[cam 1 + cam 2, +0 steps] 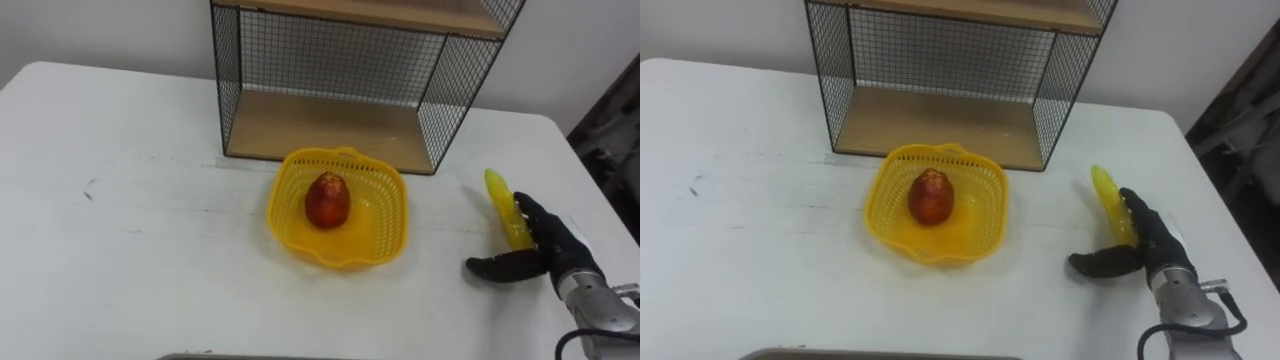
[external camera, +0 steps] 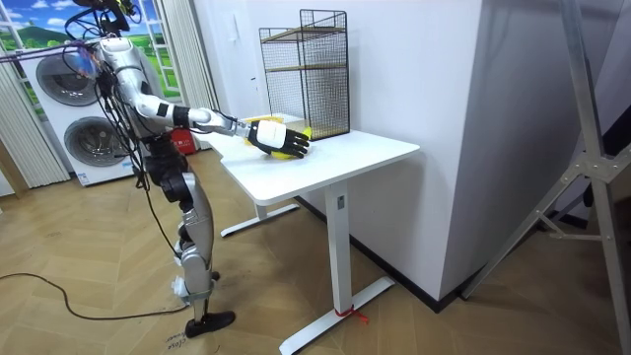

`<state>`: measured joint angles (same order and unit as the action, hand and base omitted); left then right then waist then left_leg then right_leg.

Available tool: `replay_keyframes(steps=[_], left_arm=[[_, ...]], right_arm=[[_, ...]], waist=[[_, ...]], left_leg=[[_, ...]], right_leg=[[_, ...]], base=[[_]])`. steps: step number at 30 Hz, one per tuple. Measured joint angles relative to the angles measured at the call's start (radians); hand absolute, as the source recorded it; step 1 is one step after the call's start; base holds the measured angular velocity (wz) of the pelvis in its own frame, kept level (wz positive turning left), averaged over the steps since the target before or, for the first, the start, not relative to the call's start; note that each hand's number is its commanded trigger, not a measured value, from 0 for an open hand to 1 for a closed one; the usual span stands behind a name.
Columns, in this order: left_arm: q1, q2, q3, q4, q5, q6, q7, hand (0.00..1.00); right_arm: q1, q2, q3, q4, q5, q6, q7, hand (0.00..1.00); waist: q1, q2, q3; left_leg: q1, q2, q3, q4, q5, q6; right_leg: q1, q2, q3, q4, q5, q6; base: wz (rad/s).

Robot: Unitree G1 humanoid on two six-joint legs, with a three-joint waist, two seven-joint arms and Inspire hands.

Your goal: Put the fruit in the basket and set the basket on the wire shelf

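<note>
Items I have in view: one yellow plastic lattice basket (image 1: 388, 225) with a wavy rim, upright on the white table (image 1: 150, 200) just in front of the shelf. One red egg-shaped fruit (image 1: 327, 200), standing at the basket's middle. One yellow banana (image 1: 500, 200), over the table right of the basket, held in my right hand (image 1: 548, 245). One black wire shelf (image 1: 330, 60) with wooden boards, against the wall.

White table (image 2: 367, 153) on white T-foot legs beside a plain white wall (image 2: 414, 69), herringbone wood floor (image 2: 89, 247), two stacked washing machines (image 2: 67, 99) between pale vertical blinds (image 2: 28, 148), bright window (image 2: 30, 32) showing green and blue sky, grey metal frame (image 2: 592, 168) at the room view's right.
</note>
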<state>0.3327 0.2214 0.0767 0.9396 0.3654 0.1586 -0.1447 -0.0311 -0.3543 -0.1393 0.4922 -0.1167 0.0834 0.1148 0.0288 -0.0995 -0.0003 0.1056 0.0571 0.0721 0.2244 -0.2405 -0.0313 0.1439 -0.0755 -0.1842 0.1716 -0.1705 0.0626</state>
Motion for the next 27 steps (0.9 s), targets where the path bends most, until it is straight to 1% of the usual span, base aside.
replay_keyframes(steps=[4, 8, 15, 19, 20, 21, 22, 26, 27], left_arm=[[-0.007, 0.001, 0.0, 0.0, -0.001, 0.004, 0.003, 0.0], [-0.011, 0.002, 0.001, 0.004, 0.0, 0.004, 0.003, 0.0], [-0.011, 0.002, 0.001, 0.004, 0.0, 0.004, -0.002, 0.0], [-0.014, 0.002, 0.002, 0.004, 0.0, 0.004, -0.002, 0.0], [-0.014, 0.002, 0.002, 0.004, 0.0, 0.004, -0.002, 0.0], [-0.015, 0.002, 0.002, 0.004, 0.0, 0.004, -0.002, 0.0], [-0.015, 0.002, 0.002, 0.004, 0.0, 0.004, -0.002, 0.0], [-0.015, 0.002, 0.001, 0.004, 0.0, 0.005, -0.002, 0.0], [-0.015, 0.002, 0.001, 0.004, 0.0, 0.006, -0.002, 0.0]], right_arm=[[-0.012, -0.003, -0.001, 0.045, -0.012, -0.011, 0.005, 0.0], [-0.03, -0.003, -0.003, 0.086, -0.041, -0.029, 0.007, 0.0], [-0.031, -0.003, -0.01, 0.096, -0.053, -0.03, 0.008, 0.0], [-0.034, -0.003, -0.013, 0.118, -0.055, -0.049, 0.008, 0.0], [-0.035, -0.003, -0.013, 0.12, -0.055, -0.049, 0.008, 0.21], [-0.036, -0.003, -0.013, 0.121, -0.062, -0.049, 0.008, 0.97], [-0.036, -0.003, -0.013, 0.122, -0.072, -0.049, 0.008, 1.0], [-0.04, -0.004, -0.017, 0.125, -0.095, -0.049, -0.004, 1.0], [-0.047, -0.005, -0.034, 0.131, -0.11, -0.048, -0.013, 1.0]], waist=[[-0.007, 0.0, 0.0001], [-0.007, 0.002, -0.0001], [-0.002, 0.002, -0.0003], [-0.008, 0.003, -0.0006], [-0.009, 0.003, -0.0007], [-0.009, 0.004, -0.0011], [-0.009, 0.005, -0.0016], [-0.009, 0.007, -0.0032], [-0.009, 0.008, -0.004]], left_leg=[[0.002, -0.001, -0.021, 0.009, -0.001, 0.0], [-0.007, -0.001, -0.026, 0.021, -0.001, -0.001], [-0.019, -0.002, -0.035, 0.037, -0.001, -0.001], [-0.025, -0.002, -0.043, 0.045, -0.002, -0.001], [-0.025, -0.002, -0.043, 0.045, -0.002, -0.001], [-0.025, -0.002, -0.045, 0.046, -0.002, -0.001], [-0.025, -0.002, -0.047, 0.048, -0.002, -0.001], [-0.024, -0.003, -0.05, 0.049, -0.002, -0.001], [-0.024, -0.003, -0.051, 0.049, -0.002, -0.001]], right_leg=[[0.017, 0.0, -0.014, 0.001, 0.0, 0.0], [0.018, 0.0, -0.015, 0.001, 0.001, -0.001], [0.016, 0.001, -0.018, 0.0, 0.002, -0.003], [0.02, 0.001, -0.024, -0.001, 0.002, -0.003], [0.02, 0.001, -0.025, -0.002, 0.002, -0.003], [0.021, 0.001, -0.027, -0.003, 0.002, -0.003], [0.021, 0.001, -0.029, -0.004, 0.002, -0.003], [0.022, 0.001, -0.032, -0.005, 0.0, -0.005], [0.023, 0.001, -0.033, -0.006, 0.0, -0.005]], base=[[0.12], [0.04], [0.02], [0.06], [0.04], [0.04], [0.05], [0.01], [0.0]])
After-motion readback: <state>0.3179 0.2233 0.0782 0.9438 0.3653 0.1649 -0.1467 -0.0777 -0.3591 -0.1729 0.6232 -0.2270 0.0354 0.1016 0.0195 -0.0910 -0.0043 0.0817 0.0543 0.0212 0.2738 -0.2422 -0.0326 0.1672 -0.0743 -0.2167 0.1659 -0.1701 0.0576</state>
